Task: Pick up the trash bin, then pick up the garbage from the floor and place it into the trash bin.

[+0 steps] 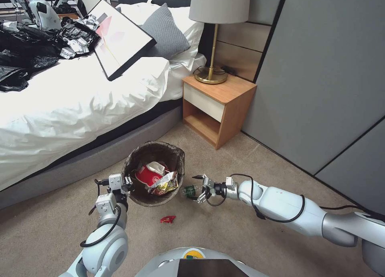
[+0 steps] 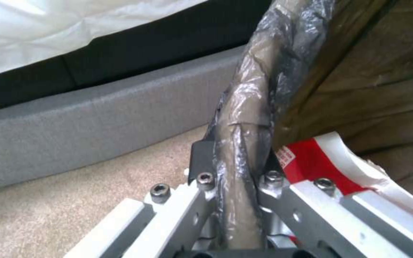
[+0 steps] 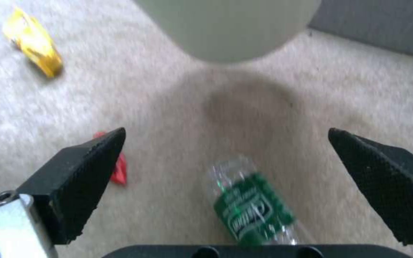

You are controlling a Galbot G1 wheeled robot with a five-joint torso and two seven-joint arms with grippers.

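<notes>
The trash bin (image 1: 176,156), white with a dark bag liner over its rim, sits between bed and nightstand. It holds a red-and-white cup (image 1: 147,175) and a snack wrapper (image 1: 167,185). My left gripper (image 1: 125,183) is shut on the bin's near rim (image 2: 245,143), liner pinched between the fingers, with the cup (image 2: 321,161) just inside. My right gripper (image 1: 199,188) is open low over the carpet beside the bin, its fingers (image 3: 82,168) above a small plastic bottle (image 3: 252,209) with a green label. A red wrapper (image 1: 167,219) and a yellow wrapper (image 3: 34,43) lie on the floor.
A bed (image 1: 72,108) with white bedding, a framed picture (image 1: 120,36) and black bags (image 1: 24,48) runs along the left. A wooden nightstand (image 1: 218,104) with a lamp (image 1: 218,6) stands behind the bin. Grey wall panels (image 1: 321,68) close the right side.
</notes>
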